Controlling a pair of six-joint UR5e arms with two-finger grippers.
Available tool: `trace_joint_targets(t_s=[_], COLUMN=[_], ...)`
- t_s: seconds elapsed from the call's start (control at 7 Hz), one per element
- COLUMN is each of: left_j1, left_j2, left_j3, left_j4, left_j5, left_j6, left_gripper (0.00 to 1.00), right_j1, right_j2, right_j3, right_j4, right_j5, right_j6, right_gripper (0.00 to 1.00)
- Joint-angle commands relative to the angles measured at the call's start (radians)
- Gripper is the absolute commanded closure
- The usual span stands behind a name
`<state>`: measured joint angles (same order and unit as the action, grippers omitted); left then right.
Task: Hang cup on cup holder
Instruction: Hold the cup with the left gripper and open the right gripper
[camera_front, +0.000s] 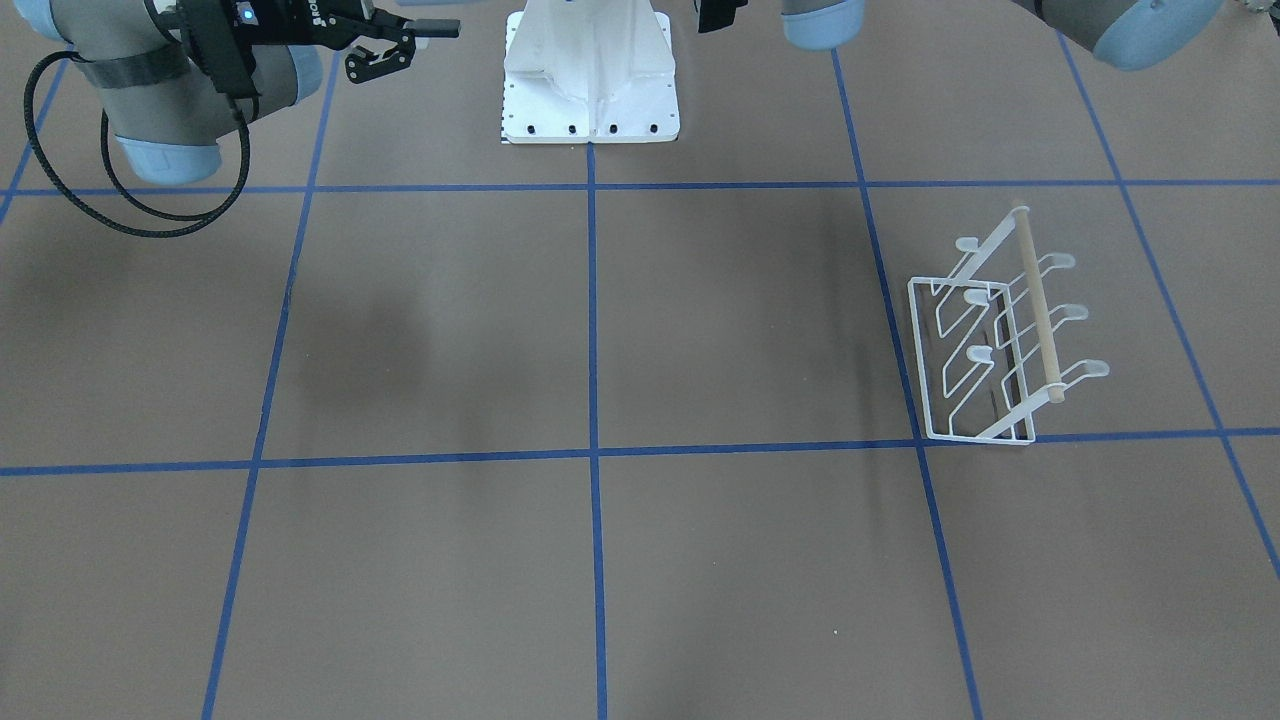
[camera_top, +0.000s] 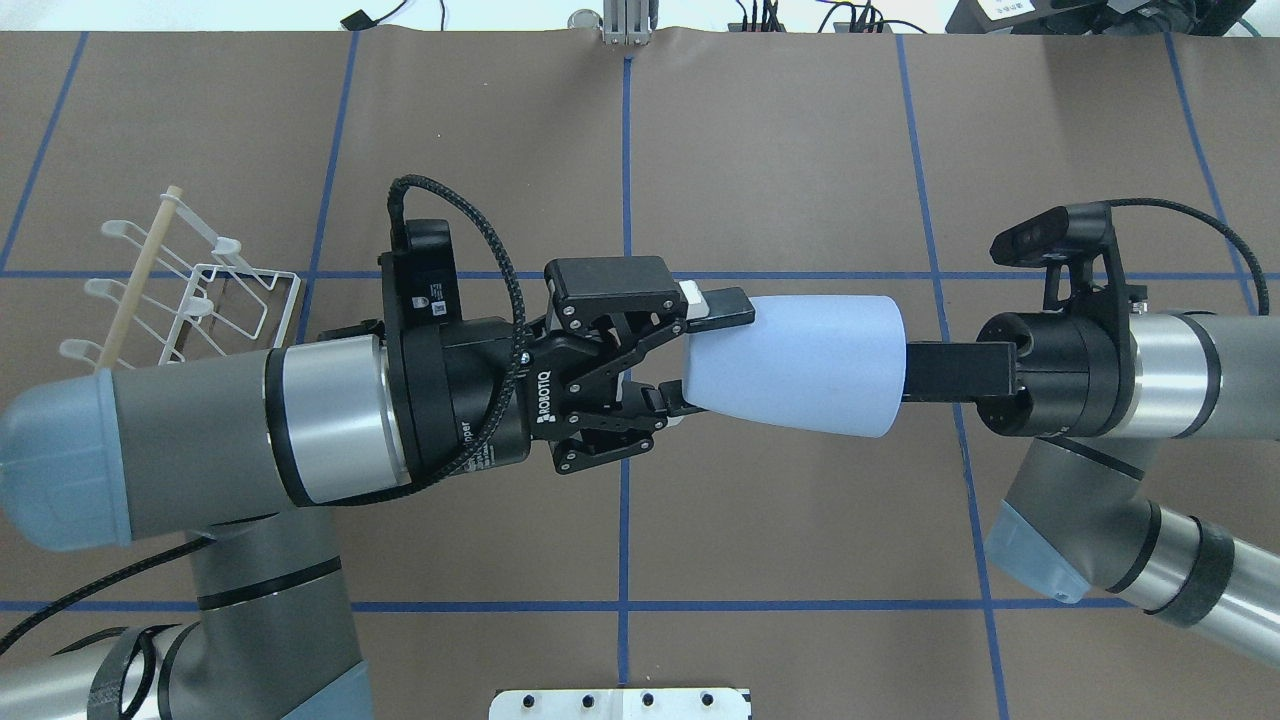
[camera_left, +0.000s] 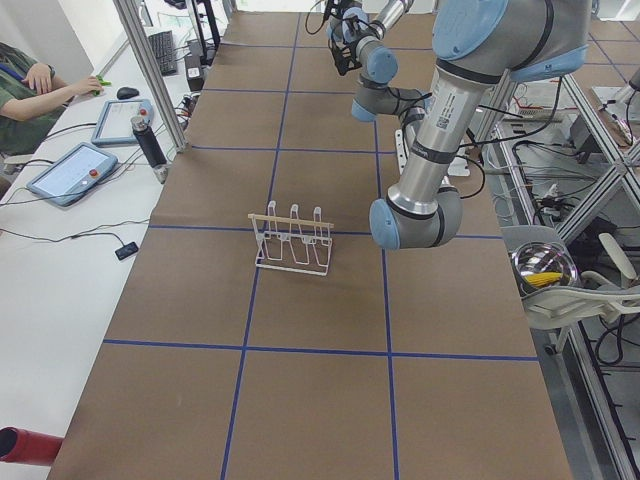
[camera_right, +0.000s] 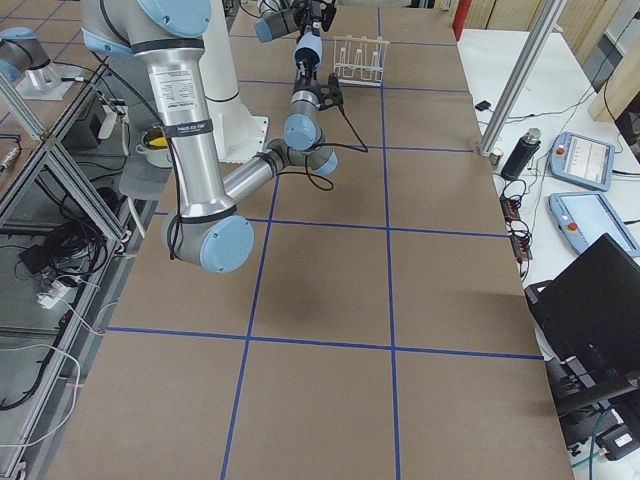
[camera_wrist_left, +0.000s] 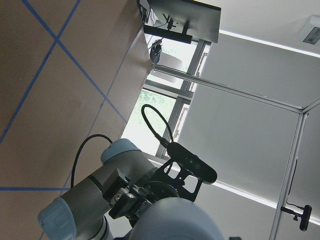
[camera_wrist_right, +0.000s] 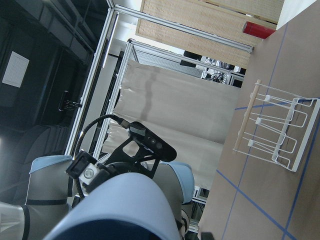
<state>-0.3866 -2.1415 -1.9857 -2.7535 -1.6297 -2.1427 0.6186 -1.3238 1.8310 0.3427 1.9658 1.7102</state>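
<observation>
Cup (camera_top: 800, 365) midair, left jaws clamped on base; right jaws inside rim, state unclear.

The table (camera_front: 760, 560) was covered with a brown sheet, and lines of blue tape (camera_front: 592, 330) divided it into squares. On its left side stood a white desk (camera_left: 60, 270) with a tablet (camera_left: 72, 172), and a person (camera_left: 25, 85) sat at the far end. An aluminium post (camera_left: 152, 75) rose between desk and table. Daylight came through a window (camera_wrist_left: 150, 120) beside grey wall panels (camera_wrist_left: 250, 115).
</observation>
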Motion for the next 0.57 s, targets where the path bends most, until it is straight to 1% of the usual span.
trace_joint_targets(t_s=[0.0,0.14,0.29,0.43], left_j1=[0.000,-0.002,-0.003,-0.005], left_j2=[0.000,0.005,0.011,0.011], left_j3=[-0.002,-0.005,-0.019,-0.019], left_j4=[0.000,-0.002,0.000,0.000], left_j5=[-0.001,-0.002,-0.007,-0.007], left_j6=[0.000,0.003,0.004,0.007], left_gripper=[1.00,1.00,1.00,1.00], right_j1=[0.000,0.001,0.003,0.004], right_j2=[-0.011,-0.026,-0.067,-0.095], right_j3=[-0.001,-0.001,-0.015,-0.018], right_j4=[0.001,0.004,0.069,0.079], right_j5=[-0.001,0.001,-0.001,-0.002], right_j6=[0.000,0.000,-0.006,-0.009], right_gripper=[0.00,0.00,0.00,0.00])
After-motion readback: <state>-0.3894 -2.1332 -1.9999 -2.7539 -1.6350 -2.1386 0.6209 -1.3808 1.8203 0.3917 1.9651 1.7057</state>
